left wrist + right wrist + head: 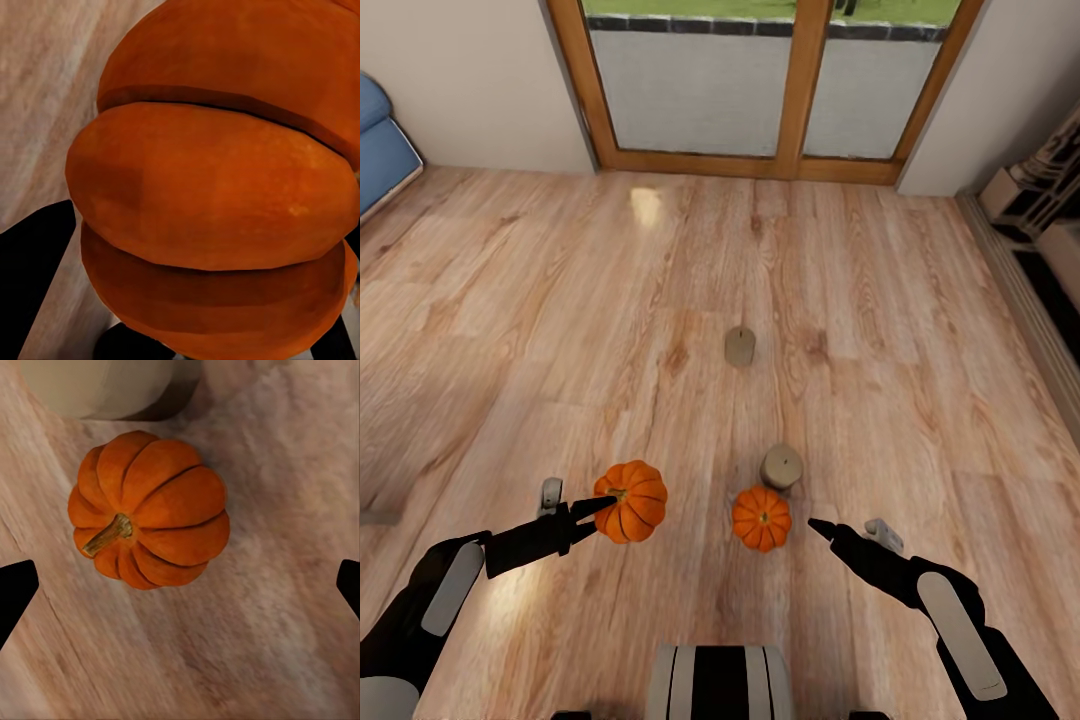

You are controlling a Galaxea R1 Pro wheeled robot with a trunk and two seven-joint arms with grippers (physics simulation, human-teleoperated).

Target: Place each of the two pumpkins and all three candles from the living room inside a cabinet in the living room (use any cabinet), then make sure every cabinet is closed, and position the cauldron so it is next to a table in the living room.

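Note:
My left gripper [603, 506] is shut on the larger pumpkin [632, 500], which is tilted with its stem turned toward the arm. In the left wrist view this pumpkin [210, 195] sits very close, with black fingers [30, 262] at its sides. The smaller pumpkin [762, 518] stands upright on the wooden floor, and my right gripper [822, 528] hovers open just to its right. In the right wrist view that pumpkin [150, 510] lies between the spread fingertips [15, 592]. One candle [781, 466] stands right behind the smaller pumpkin. Another candle [740, 346] stands farther out on the floor.
A glass door in a wooden frame [790, 90] closes the far wall. A blue sofa [380, 150] shows at the left edge. A stone unit [1040, 200] lines the right wall. My own base [720, 680] is at the bottom.

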